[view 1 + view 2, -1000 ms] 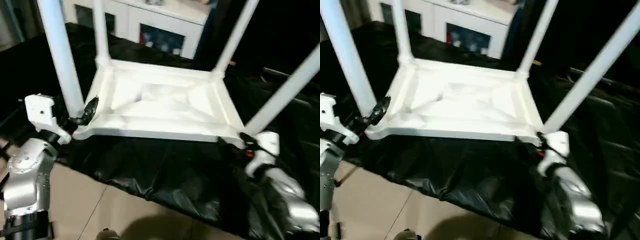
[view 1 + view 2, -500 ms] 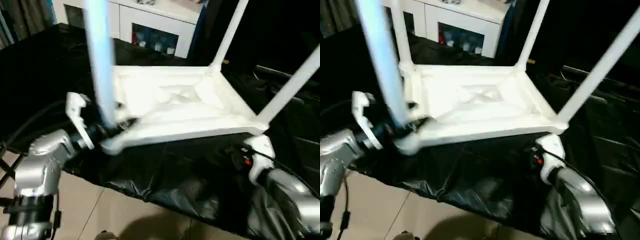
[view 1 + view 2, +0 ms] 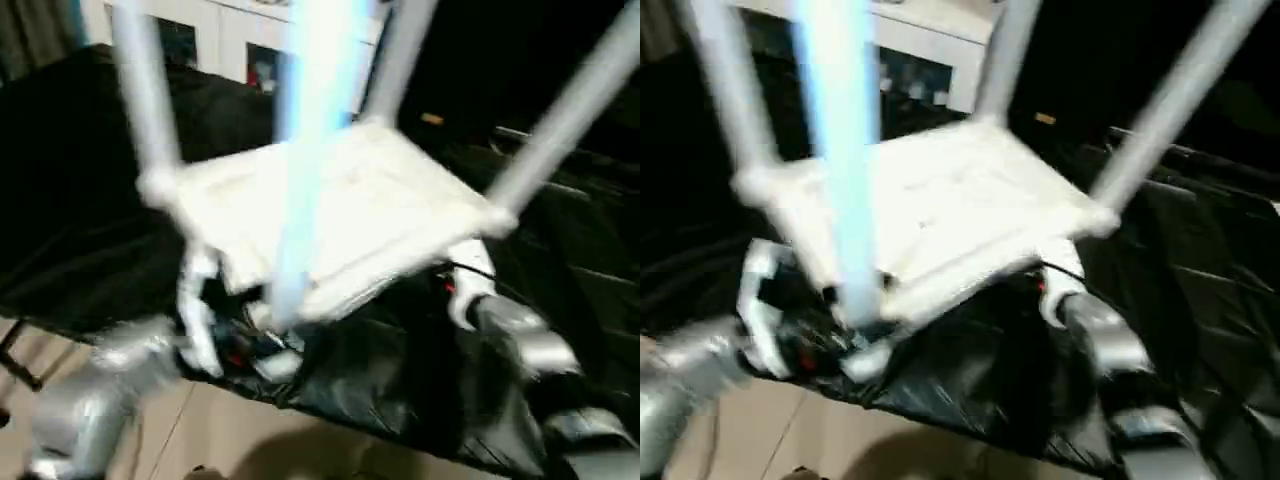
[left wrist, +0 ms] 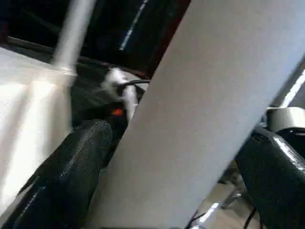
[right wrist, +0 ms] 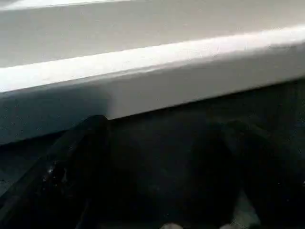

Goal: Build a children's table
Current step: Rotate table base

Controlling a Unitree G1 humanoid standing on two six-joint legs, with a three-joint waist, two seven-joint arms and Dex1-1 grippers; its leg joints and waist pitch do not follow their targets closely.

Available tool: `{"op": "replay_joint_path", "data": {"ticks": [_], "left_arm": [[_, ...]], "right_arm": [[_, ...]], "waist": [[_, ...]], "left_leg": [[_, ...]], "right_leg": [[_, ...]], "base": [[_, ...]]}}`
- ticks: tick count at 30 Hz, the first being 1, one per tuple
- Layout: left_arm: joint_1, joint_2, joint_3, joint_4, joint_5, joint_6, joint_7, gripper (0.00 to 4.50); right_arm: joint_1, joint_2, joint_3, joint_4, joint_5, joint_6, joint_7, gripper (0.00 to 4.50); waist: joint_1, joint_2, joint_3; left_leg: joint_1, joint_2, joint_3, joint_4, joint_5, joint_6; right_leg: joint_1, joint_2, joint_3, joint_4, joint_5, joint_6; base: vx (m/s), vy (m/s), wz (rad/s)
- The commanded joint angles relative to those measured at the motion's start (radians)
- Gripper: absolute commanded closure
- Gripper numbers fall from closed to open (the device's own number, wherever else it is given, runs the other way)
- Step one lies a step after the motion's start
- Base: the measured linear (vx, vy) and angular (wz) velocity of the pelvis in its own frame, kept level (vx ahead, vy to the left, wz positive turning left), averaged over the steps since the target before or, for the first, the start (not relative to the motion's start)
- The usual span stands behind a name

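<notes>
Tabletop [image 3: 340, 215] upside down, tilted above black sheet [image 3: 80, 200], all four legs [image 3: 310, 150] seated in corner sockets, left gripper [image 4: 157, 162] clamped round nearest leg, right gripper [image 5: 162, 191] below rim, fingers apart, unloaded; seemingly only flipping upright left.
</notes>
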Motion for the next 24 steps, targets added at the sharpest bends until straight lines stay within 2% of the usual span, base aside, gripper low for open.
{"op": "replay_joint_path", "data": {"ticks": [1,3,4,6,7,9,10,12,13,14,15,16,17,18,19,20,21,22,23,24], "left_arm": [[-0.013,-0.019,-0.052,-0.013,0.001,0.000,0.008,0.00],[-0.024,-0.026,-0.059,0.002,0.013,-0.008,0.007,0.00],[-0.058,-0.050,-0.084,0.034,0.028,-0.015,0.014,0.00],[-0.098,-0.080,-0.110,0.068,0.043,-0.022,0.023,0.00],[-0.117,-0.101,-0.123,0.086,0.051,-0.025,0.031,0.00],[-0.137,-0.124,-0.139,0.110,0.064,-0.035,0.039,0.00],[-0.188,-0.187,-0.183,0.188,0.106,-0.081,0.057,0.00],[-0.226,-0.228,-0.203,0.257,0.150,-0.135,0.078,0.00],[-0.244,-0.247,-0.211,0.293,0.173,-0.166,0.093,0.00],[-0.294,-0.280,-0.210,0.392,0.228,-0.241,0.134,0.00],[-0.321,-0.290,-0.209,0.446,0.259,-0.288,0.156,0.00],[-0.336,-0.290,-0.206,0.473,0.269,-0.306,0.160,0.00],[-0.347,-0.286,-0.203,0.494,0.276,-0.310,0.164,0.00],[-0.347,-0.286,-0.203,0.494,0.276,-0.310,0.164,0.00],[-0.376,-0.268,-0.199,0.550,0.321,-0.373,0.170,0.00],[-0.381,-0.265,-0.195,0.558,0.321,-0.374,0.168,0.00],[-0.388,-0.261,-0.190,0.567,0.322,-0.374,0.167,0.00],[-0.401,-0.244,-0.180,0.582,0.331,-0.388,0.158,0.00],[-0.411,-0.235,-0.173,0.591,0.335,-0.392,0.152,0.00],[-0.419,-0.216,-0.165,0.590,0.336,-0.391,0.139,0.00]], "right_arm": [[-0.051,0.047,0.028,0.036,-0.007,-0.033,-0.016,0.08],[-0.062,0.060,0.028,0.051,-0.008,-0.040,-0.022,0.08],[-0.096,0.095,0.016,0.111,-0.004,-0.069,-0.016,0.08],[-0.123,0.129,0.000,0.163,0.004,-0.095,-0.003,0.08],[-0.133,0.142,-0.006,0.183,0.004,-0.106,-0.004,0.08],[-0.141,0.154,-0.011,0.200,0.001,-0.116,-0.008,0.08],[-0.153,0.176,-0.018,0.226,-0.003,-0.136,-0.032,0.08],[-0.161,0.185,-0.024,0.239,-0.007,-0.152,-0.060,0.08],[-0.168,0.187,-0.028,0.252,-0.010,-0.166,-0.076,0.08],[-0.175,0.180,-0.043,0.266,-0.008,-0.181,-0.109,0.08],[-0.181,0.175,-0.053,0.279,-0.006,-0.191,-0.125,0.08],[-0.183,0.171,-0.058,0.287,-0.006,-0.198,-0.133,0.08],[-0.183,0.163,-0.061,0.294,-0.008,-0.205,-0.137,0.08],[-0.183,0.163,-0.061,0.294,-0.008,-0.205,-0.137,0.08],[-0.181,0.136,-0.072,0.313,-0.016,-0.223,-0.145,0.08],[-0.179,0.129,-0.076,0.314,-0.015,-0.225,-0.145,0.08],[-0.177,0.121,-0.081,0.315,-0.014,-0.227,-0.144,0.08],[-0.168,0.097,-0.094,0.315,-0.012,-0.234,-0.137,0.08],[-0.162,0.080,-0.103,0.315,-0.011,-0.237,-0.130,0.08],[-0.148,0.052,-0.113,0.304,-0.005,-0.239,-0.109,0.08]], "waist": [[0.009,0.016,-0.056],[0.008,0.019,-0.057],[0.007,0.020,-0.056],[0.008,0.029,-0.058],[0.008,0.029,-0.058],[0.010,0.027,-0.060],[0.011,0.032,-0.061],[0.014,0.031,-0.061],[0.018,0.032,-0.063],[0.017,0.035,-0.064],[0.019,0.033,-0.065],[0.019,0.038,-0.068],[0.019,0.031,-0.068],[0.019,0.031,-0.068],[0.019,0.044,-0.070],[0.021,0.039,-0.073],[0.023,0.043,-0.074],[0.026,0.059,-0.074],[0.026,0.054,-0.074],[0.028,0.058,-0.074]], "left_leg": [[-0.002,-0.004,0.010,-0.071,-0.252,-0.043],[-0.003,-0.005,0.008,-0.072,-0.255,-0.046],[0.002,-0.004,0.010,-0.070,-0.269,-0.044],[0.007,-0.004,0.010,-0.070,-0.279,-0.045],[0.008,-0.003,0.011,-0.069,-0.285,-0.047],[0.001,-0.003,0.010,-0.070,-0.257,-0.047],[0.002,-0.003,0.009,-0.071,-0.256,-0.045],[0.010,-0.004,0.013,-0.068,-0.269,-0.041],[0.004,-0.004,0.010,-0.069,-0.265,-0.043],[0.003,-0.005,0.009,-0.069,-0.266,-0.045],[0.005,-0.007,0.012,-0.067,-0.263,-0.039],[0.002,-0.008,0.009,-0.066,-0.252,-0.037],[-0.006,-0.009,0.008,-0.067,-0.233,-0.031],[-0.006,-0.009,0.008,-0.067,-0.233,-0.031],[-0.004,-0.009,0.009,-0.065,-0.215,-0.022],[0.003,-0.009,0.013,-0.058,-0.194,-0.012],[0.000,-0.010,0.012,-0.059,-0.176,-0.008],[0.003,-0.010,0.013,-0.058,-0.156,0.000],[0.005,-0.010,0.016,-0.057,-0.157,0.005],[0.004,-0.011,0.016,-0.056,-0.154,0.006]], "right_leg": [[0.044,-0.037,0.026,-0.076,-0.265,-0.130],[0.045,-0.036,0.026,-0.078,-0.278,-0.123],[0.036,-0.035,0.027,-0.080,-0.286,-0.123],[0.033,-0.035,0.027,-0.080,-0.277,-0.132],[0.030,-0.035,0.028,-0.079,-0.271,-0.139],[0.038,-0.034,0.026,-0.072,-0.211,-0.150],[0.038,-0.035,0.026,-0.072,-0.201,-0.150],[0.031,-0.034,0.027,-0.077,-0.206,-0.153],[0.038,-0.038,0.026,-0.078,-0.212,-0.147],[0.039,-0.038,0.026,-0.076,-0.209,-0.146],[0.036,-0.037,0.027,-0.082,-0.207,-0.140],[0.043,-0.037,0.027,-0.075,-0.180,-0.144],[0.049,-0.040,0.025,-0.072,-0.173,-0.144],[0.049,-0.040,0.025,-0.072,-0.173,-0.144],[0.046,-0.040,0.024,-0.075,-0.170,-0.146],[0.045,-0.038,0.027,-0.069,-0.117,-0.164],[0.049,-0.037,0.027,-0.063,-0.082,-0.173],[0.048,-0.034,0.026,-0.057,-0.038,-0.188],[0.046,-0.033,0.025,-0.061,-0.030,-0.194],[0.049,-0.033,0.026,-0.057,-0.020,-0.201]], "base": [[0.000,0.000,0.00],[0.000,0.000,0.00],[0.000,0.000,0.00],[0.000,0.000,0.00],[0.000,0.000,0.00],[0.000,0.000,0.00],[0.000,0.000,0.00],[0.000,0.000,0.00],[0.000,0.000,0.00],[0.000,0.000,0.00],[0.000,0.000,0.00],[0.000,0.000,0.00],[0.000,0.000,0.00],[0.000,0.000,0.00],[0.000,0.000,0.00],[0.000,0.000,0.00],[0.000,0.000,0.00],[0.000,0.000,0.00],[0.000,0.000,0.00],[0.000,0.000,0.00]]}}
